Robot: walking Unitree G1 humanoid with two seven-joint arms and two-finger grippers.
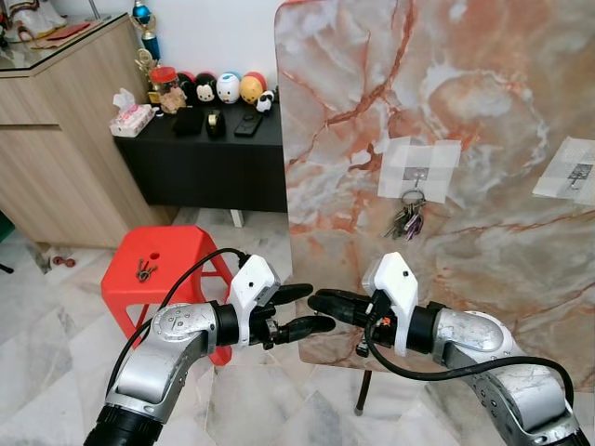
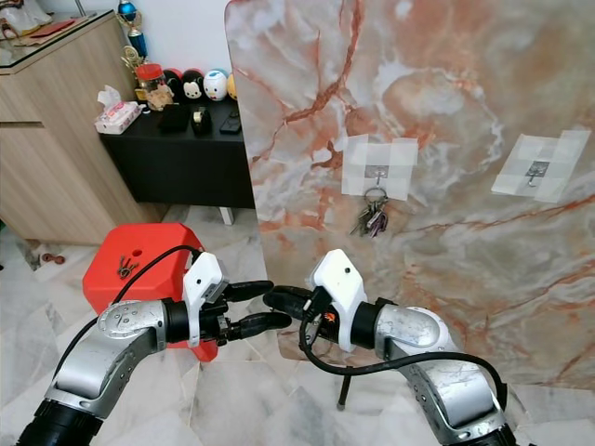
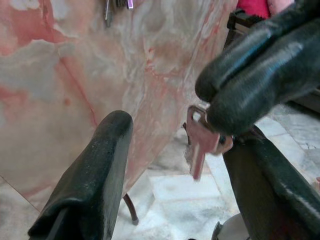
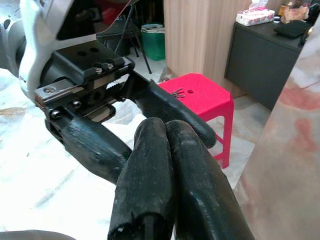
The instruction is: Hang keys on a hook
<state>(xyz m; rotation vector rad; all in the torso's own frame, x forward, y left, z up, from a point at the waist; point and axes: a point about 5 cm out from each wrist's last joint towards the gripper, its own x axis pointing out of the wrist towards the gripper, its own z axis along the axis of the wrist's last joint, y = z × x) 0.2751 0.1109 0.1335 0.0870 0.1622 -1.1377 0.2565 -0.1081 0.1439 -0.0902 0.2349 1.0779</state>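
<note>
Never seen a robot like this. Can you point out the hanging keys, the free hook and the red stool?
Hanging keys (image 1: 406, 221), left eye view, on the bunch.
Free hook (image 1: 579, 175), left eye view, on its metal.
Red stool (image 1: 172, 260), left eye view, on its seat.

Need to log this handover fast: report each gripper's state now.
Left gripper: open, fingers either side of the key, not clamping it.
Right gripper: shut on the key, held between the left's fingers.
</note>
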